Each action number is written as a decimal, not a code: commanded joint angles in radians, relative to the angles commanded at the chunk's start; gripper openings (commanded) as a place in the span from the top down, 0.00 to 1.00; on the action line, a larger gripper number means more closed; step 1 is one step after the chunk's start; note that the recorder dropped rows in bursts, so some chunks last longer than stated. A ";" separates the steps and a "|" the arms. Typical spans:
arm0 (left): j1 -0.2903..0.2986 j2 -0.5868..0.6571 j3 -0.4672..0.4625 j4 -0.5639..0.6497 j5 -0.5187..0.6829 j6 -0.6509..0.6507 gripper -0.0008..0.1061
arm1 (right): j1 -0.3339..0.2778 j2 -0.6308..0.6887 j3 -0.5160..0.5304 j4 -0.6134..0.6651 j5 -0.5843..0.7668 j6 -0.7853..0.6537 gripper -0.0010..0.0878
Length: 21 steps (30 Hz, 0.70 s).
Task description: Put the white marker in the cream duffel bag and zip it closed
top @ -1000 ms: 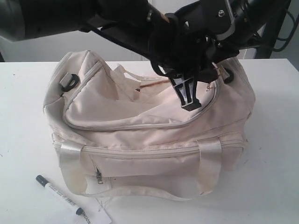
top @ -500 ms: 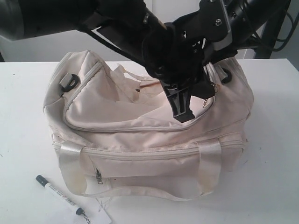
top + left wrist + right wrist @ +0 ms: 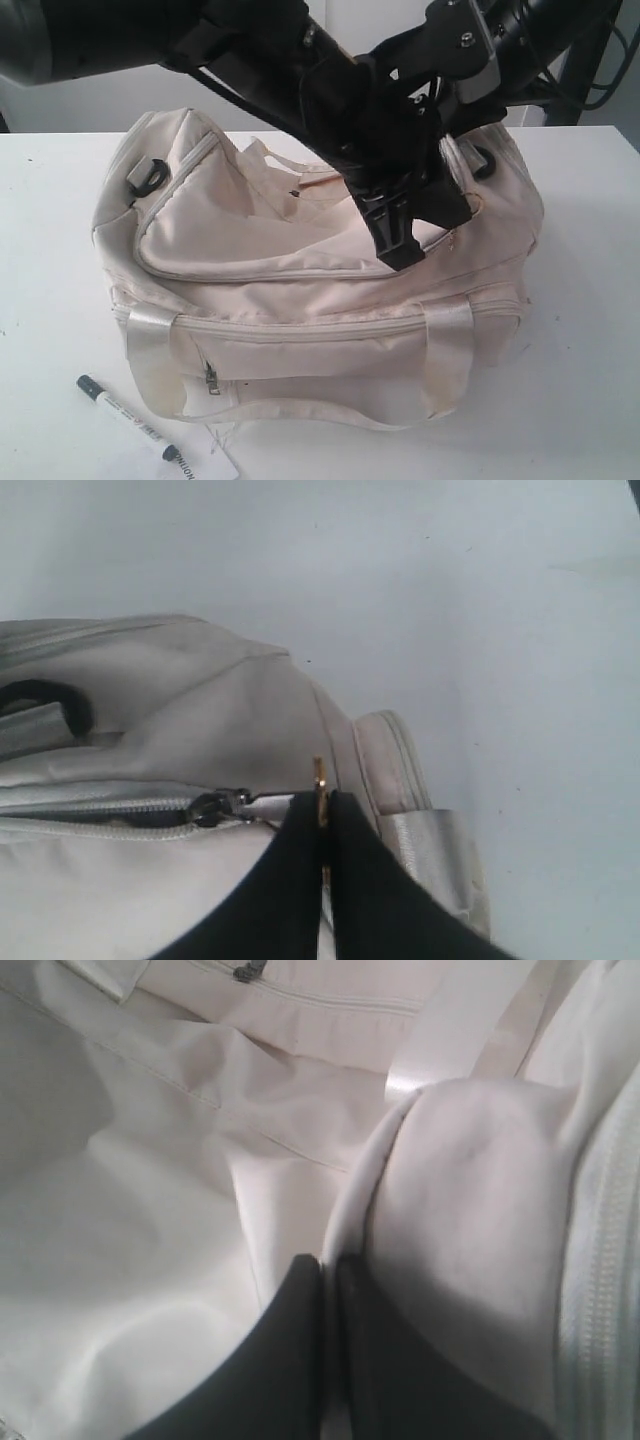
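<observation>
Since a second ago, the knot of black arms has shifted a little over the cream duffel bag (image 3: 300, 340), but the hands have stayed at the same height; the marker has not shifted. The white bench (image 3: 580, 300) carries the bag, which sits broadside with its front pocket and shiny straps facing the exterior camera. Both hands work at the end of the bag on the right arm's side. The left hand (image 3: 322, 815) is pinched tight on the gold pull (image 3: 319, 775) of the top zipper, just beside the slider (image 3: 215, 806) and near that end's black ring (image 3: 45, 695). The right hand (image 3: 328, 1275) is closed on a raised fold of the bag's cream fabric, apparently bracing it. How far the zipper stands open I cannot tell. The white marker (image 3: 128, 416) lies outside the bag, flat on the bench off the bag's opposite front corner, well apart from both hands. Its long axis runs slantwise to the bag's front, dark cap pointing out past the bag's end, tail end just beside the printed paper tag (image 3: 205, 463). From either hand it lies across the whole length of the bag and down at bench level. Being off the left arm's end of the bag, it looks like the left arm's to fetch once that hand frees the pull, with the fingers set across the barrel.
</observation>
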<state>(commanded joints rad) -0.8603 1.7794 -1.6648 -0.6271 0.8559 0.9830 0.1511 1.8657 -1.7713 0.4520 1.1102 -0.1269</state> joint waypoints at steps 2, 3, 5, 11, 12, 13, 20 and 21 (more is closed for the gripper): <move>0.000 0.014 0.000 0.000 0.026 0.000 0.99 | 0.000 0.000 0.000 0.000 0.000 0.000 0.99; 0.000 0.022 0.000 0.000 0.035 0.000 0.99 | 0.000 0.000 0.000 0.000 0.000 0.000 0.99; 0.000 0.033 0.000 0.003 0.058 0.000 0.99 | 0.000 0.000 0.000 0.002 -0.002 0.000 0.99; 0.000 0.035 0.000 0.054 0.132 0.000 0.99 | -0.002 0.000 0.000 0.004 -0.005 0.000 0.99; 0.000 0.035 0.000 0.068 0.141 0.000 0.99 | -0.002 0.000 0.000 0.004 -0.005 0.000 0.99; 0.000 0.035 0.000 0.084 0.147 0.000 0.99 | -0.002 0.000 0.000 0.004 -0.007 0.000 0.99; 0.000 0.035 0.000 0.189 0.162 0.000 0.99 | -0.002 0.000 0.000 0.004 -0.010 0.000 0.99; 0.000 0.035 0.000 0.196 0.162 0.000 0.99 | -0.002 0.000 0.000 0.004 -0.010 0.000 0.99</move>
<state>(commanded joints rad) -0.8603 1.8146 -1.6648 -0.4313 1.0182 0.9830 0.1491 1.8657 -1.7713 0.4558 1.1007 -0.1269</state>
